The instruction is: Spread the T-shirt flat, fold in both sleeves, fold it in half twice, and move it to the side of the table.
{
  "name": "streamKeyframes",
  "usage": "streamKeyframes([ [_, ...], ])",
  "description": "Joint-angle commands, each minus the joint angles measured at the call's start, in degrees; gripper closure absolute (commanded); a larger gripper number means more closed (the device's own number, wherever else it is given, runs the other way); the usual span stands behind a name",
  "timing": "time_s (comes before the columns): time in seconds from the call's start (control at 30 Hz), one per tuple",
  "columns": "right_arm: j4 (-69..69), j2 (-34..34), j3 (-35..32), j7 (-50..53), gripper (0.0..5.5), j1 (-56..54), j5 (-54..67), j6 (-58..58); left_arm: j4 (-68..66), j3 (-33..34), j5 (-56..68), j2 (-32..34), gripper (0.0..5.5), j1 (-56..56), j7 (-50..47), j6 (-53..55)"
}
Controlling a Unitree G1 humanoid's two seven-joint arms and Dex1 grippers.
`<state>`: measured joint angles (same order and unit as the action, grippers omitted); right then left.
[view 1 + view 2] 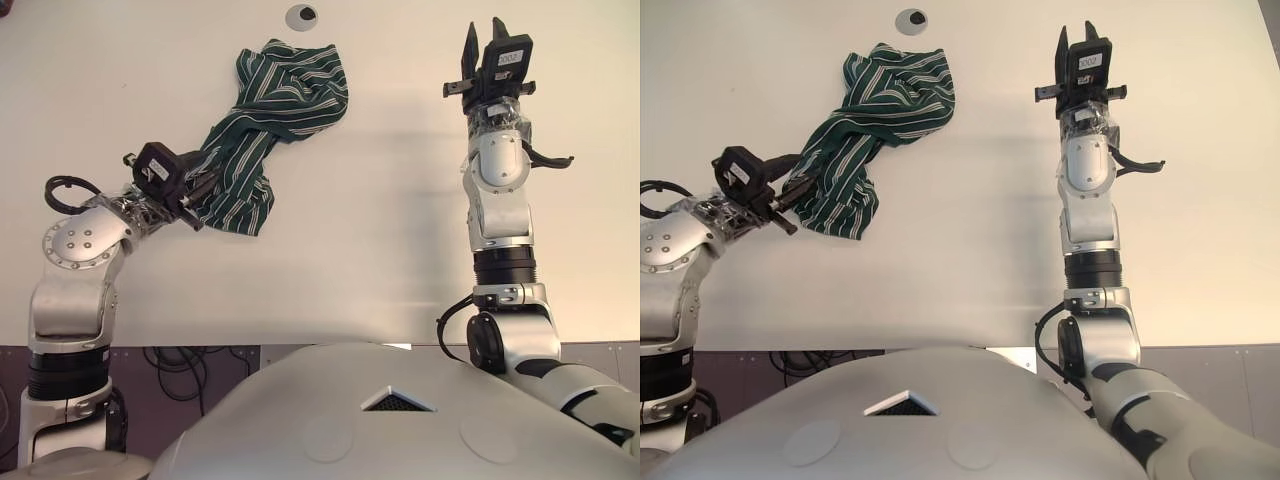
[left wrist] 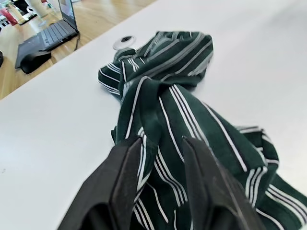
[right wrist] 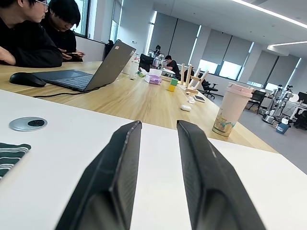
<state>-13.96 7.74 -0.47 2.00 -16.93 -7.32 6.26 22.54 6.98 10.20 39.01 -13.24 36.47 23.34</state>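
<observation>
The dark green T-shirt (image 1: 275,110) with white stripes lies crumpled on the white table (image 1: 380,230). It is bunched at the far end and drawn into a twisted strip toward my left gripper (image 1: 200,190). That gripper is low at the shirt's near end, its fingers apart, with striped cloth (image 2: 168,72) showing in the gap between them (image 2: 163,143). My right gripper (image 1: 483,35) is open and holds nothing. It is held over bare table far to the right of the shirt, pointing away from me (image 3: 159,123).
A round metal cable grommet (image 1: 301,16) sits in the table just beyond the shirt. Bare table stretches between the arms and to the right. Past the far edge stands a wooden desk with a laptop (image 3: 91,72) and a cup (image 3: 232,108).
</observation>
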Motion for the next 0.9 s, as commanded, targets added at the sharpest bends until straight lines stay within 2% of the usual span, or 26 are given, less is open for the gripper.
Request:
streamKeyframes([
  [0.03, 0.43, 0.64, 0.17, 0.29, 4.16, 0.73, -0.94, 0.21, -2.55, -0.26, -3.51, 1.33, 3.99, -0.85, -0.95, -2.47],
  [0.37, -0.63, 0.5, 0.91, 0.33, 4.16, -0.27, -0.81, 0.22, -8.79, -1.61, -8.85, 0.51, 3.99, 1.16, -2.79, -7.2],
  [0.53, -0.57, 0.43, 1.18, 0.33, 4.13, -0.37, -0.93, 0.31, -9.06, -2.02, -9.08, 0.06, 4.76, 1.79, -3.05, -7.88],
  [0.73, -1.38, 0.83, 1.14, -0.28, 4.13, -1.32, -0.52, 0.32, -9.23, -2.38, -9.29, -0.77, 5.41, 2.84, -3.91, -8.38],
  [0.9, -6.67, 5.44, 3.71, -9.69, 4.13, -7.46, -0.7, 3.9, -6.58, -1.02, -7.41, -1.79, 5.48, 5.35, -4.08, -7.3],
])
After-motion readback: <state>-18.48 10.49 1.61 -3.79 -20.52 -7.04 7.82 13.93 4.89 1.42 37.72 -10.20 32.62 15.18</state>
